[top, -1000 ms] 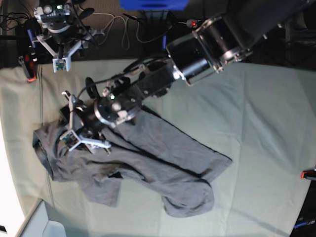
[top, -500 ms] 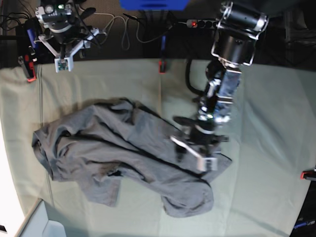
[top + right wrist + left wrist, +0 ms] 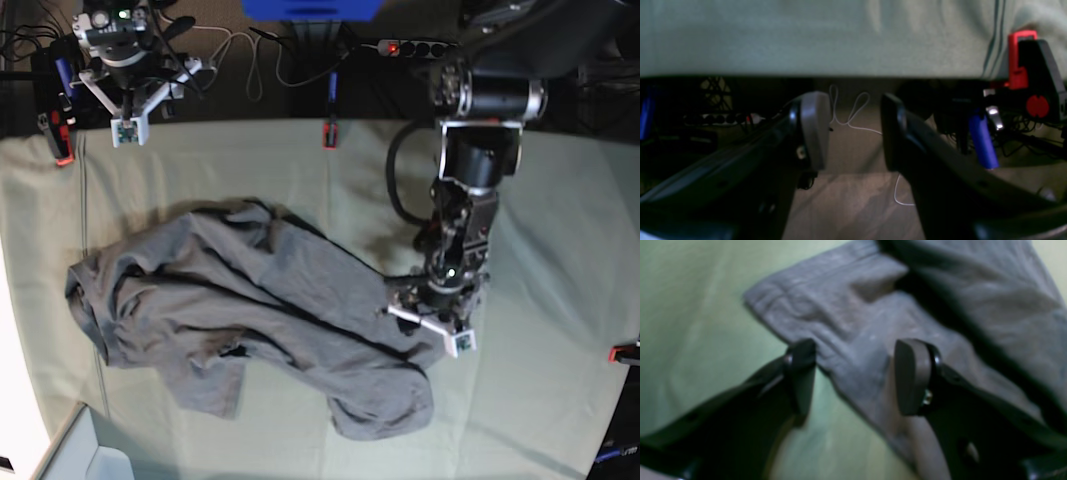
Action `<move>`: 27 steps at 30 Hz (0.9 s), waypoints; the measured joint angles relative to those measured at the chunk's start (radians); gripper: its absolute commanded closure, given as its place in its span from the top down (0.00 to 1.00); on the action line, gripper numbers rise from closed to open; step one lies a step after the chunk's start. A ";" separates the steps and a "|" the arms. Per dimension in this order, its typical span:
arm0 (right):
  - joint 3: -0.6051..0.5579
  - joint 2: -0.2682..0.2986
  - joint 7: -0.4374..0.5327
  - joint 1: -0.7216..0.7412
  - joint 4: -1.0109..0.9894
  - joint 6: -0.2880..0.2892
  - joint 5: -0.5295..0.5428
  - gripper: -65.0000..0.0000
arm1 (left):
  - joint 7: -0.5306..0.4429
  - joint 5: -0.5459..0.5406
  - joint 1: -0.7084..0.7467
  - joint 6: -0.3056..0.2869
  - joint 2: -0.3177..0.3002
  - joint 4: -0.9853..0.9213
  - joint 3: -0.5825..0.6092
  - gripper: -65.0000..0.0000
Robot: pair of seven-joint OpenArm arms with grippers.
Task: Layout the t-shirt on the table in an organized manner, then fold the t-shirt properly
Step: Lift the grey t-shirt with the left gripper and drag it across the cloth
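Observation:
The grey t-shirt (image 3: 250, 310) lies crumpled and creased across the left and middle of the table (image 3: 560, 220). My left gripper (image 3: 428, 328) hovers low over the shirt's right-hand corner. In the left wrist view the left gripper (image 3: 857, 376) is open and straddles a hemmed edge of the t-shirt (image 3: 846, 323), with the green table (image 3: 690, 323) cloth under the left finger. My right gripper (image 3: 128, 105) stays beyond the table's far left edge. The right wrist view shows the right gripper (image 3: 853, 133) open and empty, facing the table (image 3: 806, 33) edge.
Red clamps (image 3: 62, 150) (image 3: 327, 135) (image 3: 625, 352) pin the cloth at the edges, and one red clamp (image 3: 1017, 60) sits close to my right gripper. Cables and a power strip (image 3: 410, 47) lie behind the far edge. A white box corner (image 3: 80, 450) is at the bottom left.
My left arm swung from the shirt's upper left part across to its right-hand corner and settled low over it. The shirt's shape is nearly unchanged. The right arm has not moved.

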 measured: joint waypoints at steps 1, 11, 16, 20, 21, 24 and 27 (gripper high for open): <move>0.000 0.000 0.000 0.000 0.000 0.000 0.000 0.40 | 0.002 0.000 -0.019 0.000 0.001 -0.025 0.000 0.55; 0.000 0.000 0.002 0.002 0.000 0.000 0.001 0.40 | 0.024 -0.009 -0.027 -0.006 0.023 -0.043 0.000 0.02; -0.002 0.000 0.001 0.039 -0.006 0.000 0.001 0.40 | 0.151 -0.179 0.206 -0.004 -0.015 0.332 0.007 0.00; -0.001 0.005 0.005 0.100 -0.042 0.000 0.000 0.40 | 0.214 -0.351 0.378 0.009 -0.164 0.671 -0.017 0.00; -0.001 0.004 0.009 0.111 -0.051 0.000 0.000 0.41 | 0.214 -0.392 0.419 0.011 -0.196 0.742 -0.043 0.00; -0.037 0.006 -0.001 0.148 -0.082 0.000 0.000 0.41 | 0.216 -0.486 0.550 0.006 -0.250 0.888 -0.140 0.00; -0.087 0.024 0.003 0.190 -0.099 0.000 0.001 0.41 | 0.224 -0.529 0.684 0.004 -0.271 0.954 -0.258 0.00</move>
